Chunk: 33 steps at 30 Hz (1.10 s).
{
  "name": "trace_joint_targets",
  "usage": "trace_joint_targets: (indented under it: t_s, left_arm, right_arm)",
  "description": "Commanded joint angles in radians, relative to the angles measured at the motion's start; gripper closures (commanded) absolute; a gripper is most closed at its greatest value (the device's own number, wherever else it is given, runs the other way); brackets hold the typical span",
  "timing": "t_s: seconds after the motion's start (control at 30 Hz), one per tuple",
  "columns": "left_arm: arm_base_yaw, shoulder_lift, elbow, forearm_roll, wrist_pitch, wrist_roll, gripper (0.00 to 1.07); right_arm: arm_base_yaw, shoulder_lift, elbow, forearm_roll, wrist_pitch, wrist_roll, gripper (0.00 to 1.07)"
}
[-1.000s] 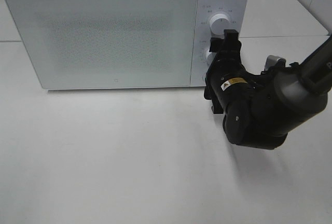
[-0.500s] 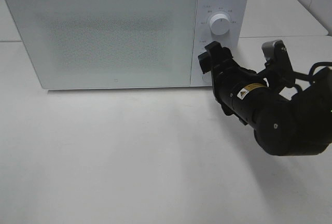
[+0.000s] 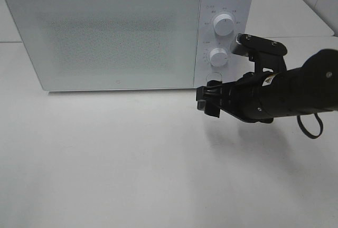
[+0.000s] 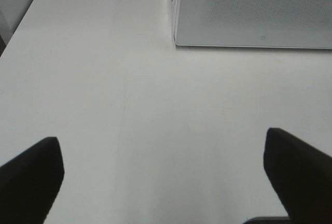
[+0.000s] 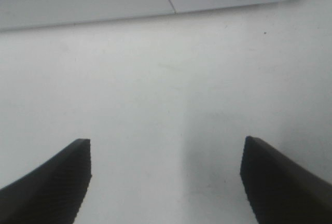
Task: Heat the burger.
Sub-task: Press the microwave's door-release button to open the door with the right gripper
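Seen: black right gripper (image 3: 208,100) hung wide open, empty, near white microwave's (image 3: 232,6) right-hand round button (image 3: 214,76) | left gripper (image 4: 166,177) open, empty | burger unseen, door (image 3: 105,32) shut | advice: meet lower white dial (image 3: 217,56) squarely, pinch lightly.

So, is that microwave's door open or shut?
Shut. The door sits flush with the knob panel, with no gap showing.

The burger shows in no view, and whether it lies behind the shut, frosted, speckled door (image 3: 103,40) of the white box-shaped microwave oven (image 3: 129,32) filling the upper left of the high frame cannot be told.
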Motion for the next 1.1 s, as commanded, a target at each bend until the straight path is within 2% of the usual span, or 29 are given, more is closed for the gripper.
trace_joint_targets:
  t_s: [0.03,0.1,0.5,0.83,0.97,1.1]
  left_arm:
    - [0.000,-0.007,0.002,-0.005,-0.009,-0.001,0.06]
    - [0.000,-0.007,0.002,-0.005,-0.009,-0.001,0.06]
    - [0.000,-0.007,0.002,-0.005,-0.009,-0.001,0.06]
    - [0.000,-0.007,0.002,-0.005,-0.009,-0.001,0.06]
    - [0.000,-0.007,0.002,-0.005,-0.009,-0.001,0.06]
    - [0.000,-0.007,0.002,-0.005,-0.009,-0.001,0.06]
  right_arm:
    - [-0.030,-0.028,-0.038,-0.021,0.193,-0.124,0.31]
    - [-0.043,-0.049,-0.065,-0.062,0.339,-0.164,0.31]
    - [-0.043,-0.242,-0.074,-0.226,0.680,-0.095,0.31]
    - [-0.043,-0.543,-0.074,-0.405,0.931,0.062,0.31]
    - [-0.043,-0.625,-0.073,-0.434,0.978,0.086,0.31]
    - [-0.043,-0.798,-0.073,-0.469,1.038,0.100,0.31]
